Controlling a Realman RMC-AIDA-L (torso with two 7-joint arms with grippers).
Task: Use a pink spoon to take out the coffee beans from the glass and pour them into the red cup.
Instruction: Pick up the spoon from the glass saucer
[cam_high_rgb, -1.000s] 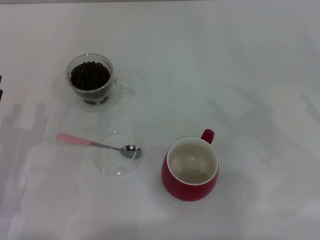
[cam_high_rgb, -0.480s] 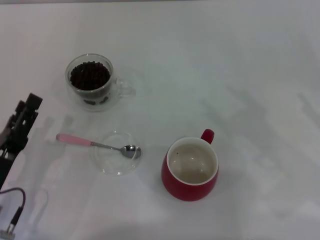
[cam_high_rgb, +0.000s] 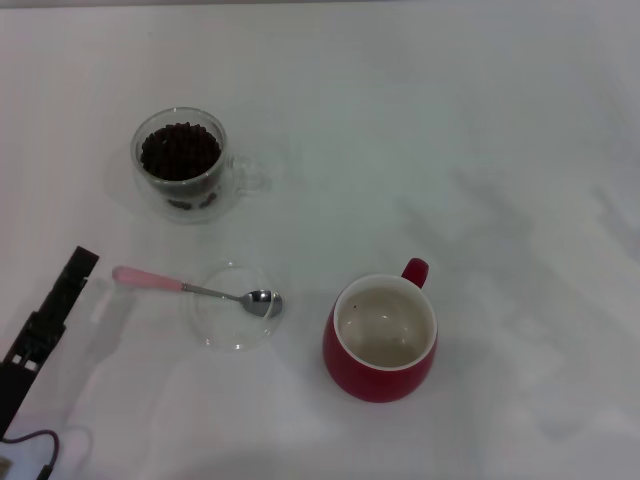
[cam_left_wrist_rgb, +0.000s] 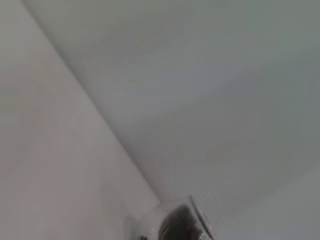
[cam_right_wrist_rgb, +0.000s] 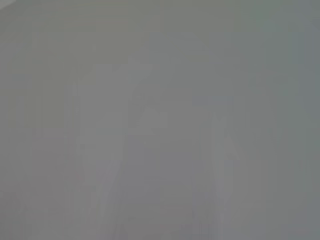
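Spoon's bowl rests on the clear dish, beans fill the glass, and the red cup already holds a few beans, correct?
Not quite. The head view shows the red cup empty; the coffee beans are all in the glass. The pink spoon does rest its bowl on the clear dish.

open table (cam_high_rgb: 420, 130), red cup (cam_high_rgb: 380, 340) right of spoon (cam_high_rgb: 195, 290)

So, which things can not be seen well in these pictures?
- Left gripper: the head view shows only a dark edge-on shape beside the pink spoon; whether it is open or shut cannot be told.
- Right gripper: in no view; the right wrist view shows only blank grey.
- Glass: cut off by the left wrist picture's edge.
- Coffee beans: how deep they reach in the glass is unclear.
- Red cup: dark specks inside, too small to name.
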